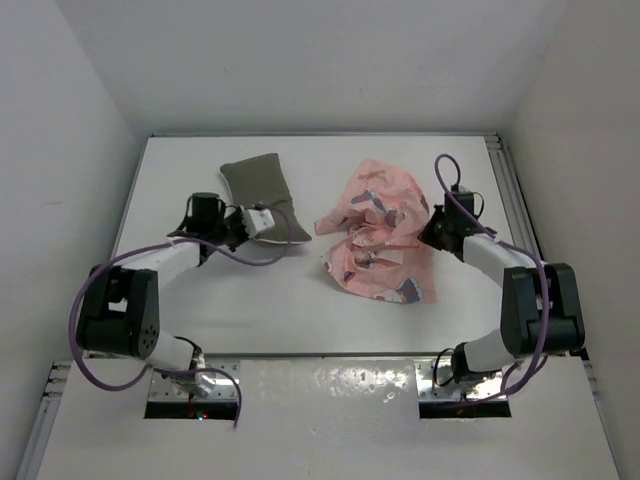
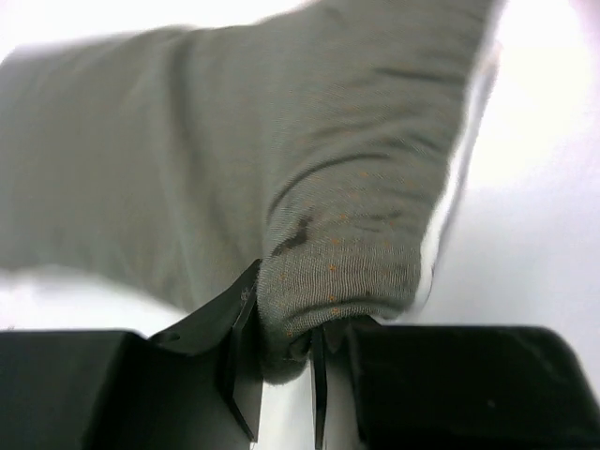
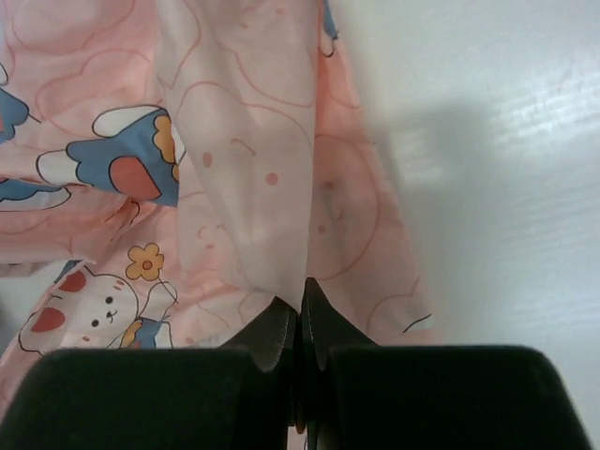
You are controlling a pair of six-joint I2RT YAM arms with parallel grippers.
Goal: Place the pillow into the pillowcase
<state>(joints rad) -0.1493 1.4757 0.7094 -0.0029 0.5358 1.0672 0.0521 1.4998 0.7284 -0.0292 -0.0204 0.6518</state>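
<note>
The olive-grey pillow (image 1: 262,192) lies at the back left of the table. My left gripper (image 1: 262,220) is shut on its near edge; the left wrist view shows the pillow (image 2: 281,159) bunched between the jaws of the left gripper (image 2: 286,352). The pink printed pillowcase (image 1: 380,232) lies crumpled at the centre right. My right gripper (image 1: 432,232) is shut on its right edge; the right wrist view shows a fold of the pillowcase (image 3: 253,169) pinched by the closed right gripper (image 3: 300,305).
The white table (image 1: 300,300) ends at a wall behind and metal rails (image 1: 510,185) along the right side. Purple cables loop off both arms. The arm bases sit on a shiny plate (image 1: 320,385) at the near edge.
</note>
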